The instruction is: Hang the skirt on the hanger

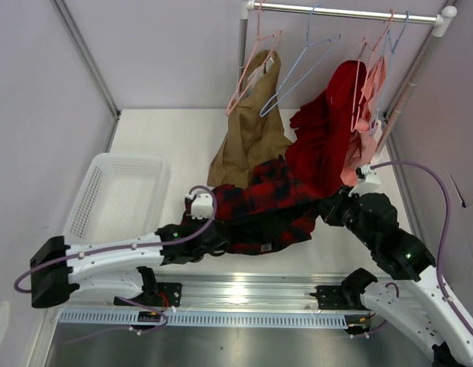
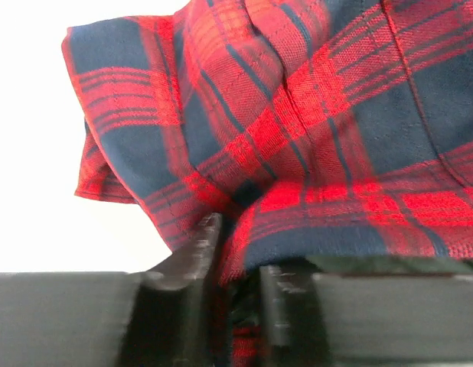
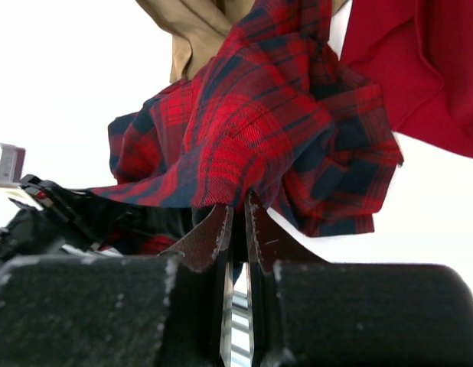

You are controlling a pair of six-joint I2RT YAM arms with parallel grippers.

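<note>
The red and navy plaid skirt (image 1: 271,205) lies bunched on the white table, stretched between both arms. At its left end, my left gripper (image 1: 212,238) has its fingers close together with a fold of the skirt (image 2: 298,115) pinched between them (image 2: 240,248). My right gripper (image 1: 325,208) is at the skirt's right end. Its fingers are pressed shut (image 3: 239,205) on an edge of the plaid cloth (image 3: 252,130). The light-blue wire hanger (image 1: 299,73) hangs bare on the rail (image 1: 351,11) at the back, above and apart from the skirt.
A tan garment (image 1: 252,130) hangs on a pink hanger (image 1: 252,69) left of the blue one. A plain red garment (image 1: 328,138) and more pink hangers (image 1: 370,84) hang at the right. A white basket (image 1: 118,195) stands at the left of the table.
</note>
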